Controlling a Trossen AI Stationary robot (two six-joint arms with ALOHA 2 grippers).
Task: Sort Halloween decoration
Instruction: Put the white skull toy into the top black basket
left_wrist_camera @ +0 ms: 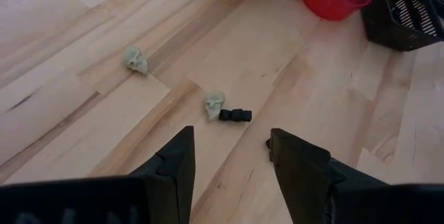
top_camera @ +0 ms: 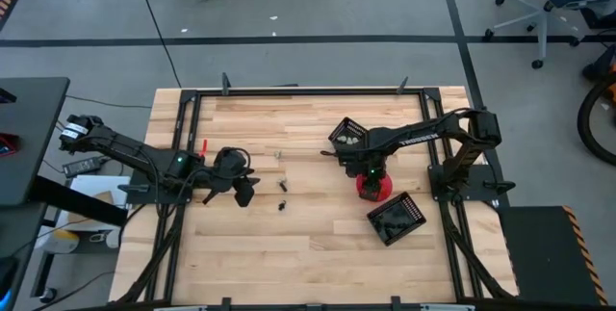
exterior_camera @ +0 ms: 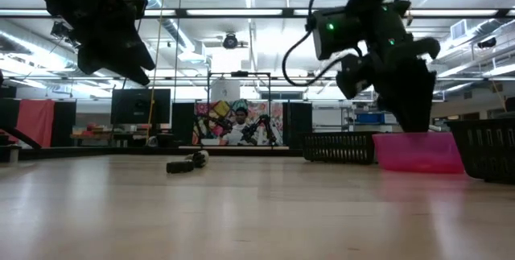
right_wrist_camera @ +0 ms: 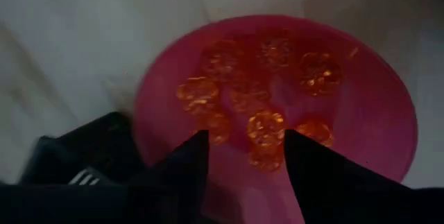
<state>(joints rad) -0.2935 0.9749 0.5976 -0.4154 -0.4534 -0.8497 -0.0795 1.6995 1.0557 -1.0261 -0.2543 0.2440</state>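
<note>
- Table: the left gripper hangs near its left edge, jaws parted and empty; the right gripper hovers over the pink bowl toward the right edge, jaws parted and empty.
- Baskets flank the bowl.
- Bowl: orange trinkets lie inside.
- Mid-table: pale skulls and black trinkets remain. They look hard, light and skittish; pinch across the middle with the fingertips.

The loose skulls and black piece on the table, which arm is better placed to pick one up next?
Probably the left. Its open hand hangs right by a pale skull and black piece, while the right hand is over the pink bowl.
</note>
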